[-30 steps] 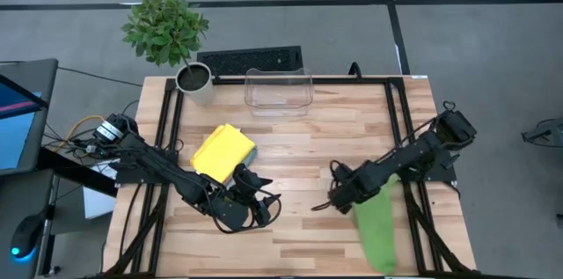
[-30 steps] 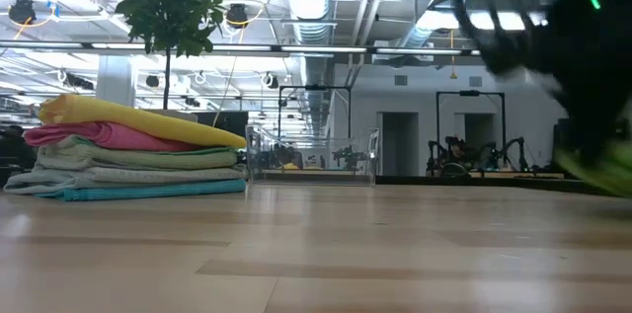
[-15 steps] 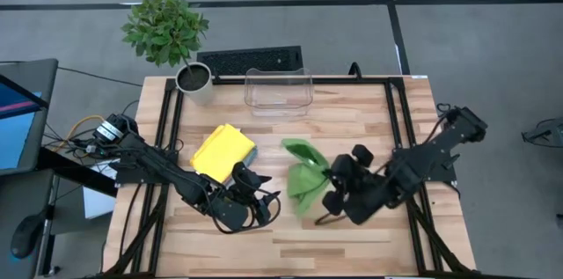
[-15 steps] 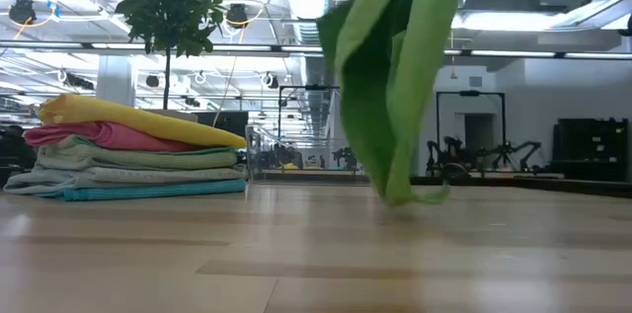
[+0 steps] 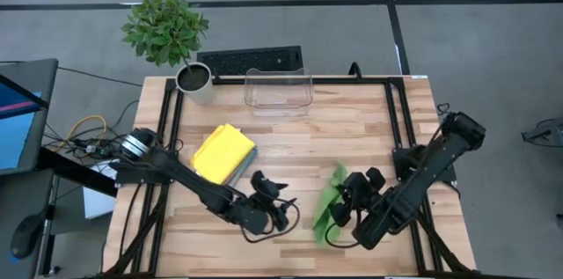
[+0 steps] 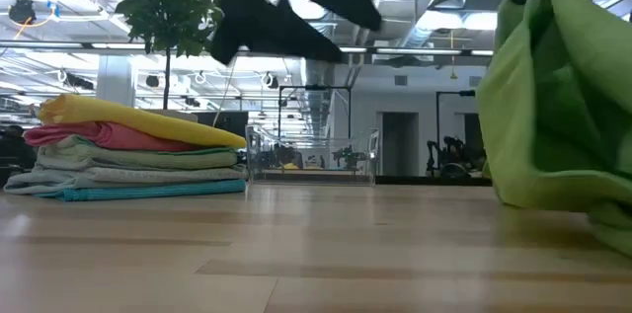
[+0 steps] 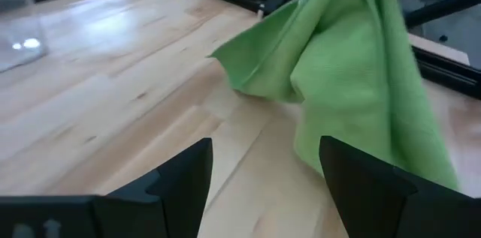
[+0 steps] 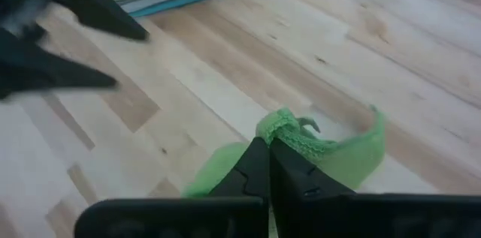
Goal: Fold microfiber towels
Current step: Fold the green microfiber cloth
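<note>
Right of the middle in the high view, the right gripper pinches the lime green towel, which hangs crumpled to the table. Beside it the left gripper moves toward the towel with fingers apart, holding nothing. At upper left sit the folded towels, plant pot and clear bin. Bare wood lies between.

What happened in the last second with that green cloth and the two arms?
The right gripper, shut on the lime green microfiber towel, swung it from the table's right edge across the middle, then back to just right of the front centre. The left gripper, open, moved right toward the towel. The folded stack of towels, clear plastic bin and potted plant stayed put.
</note>
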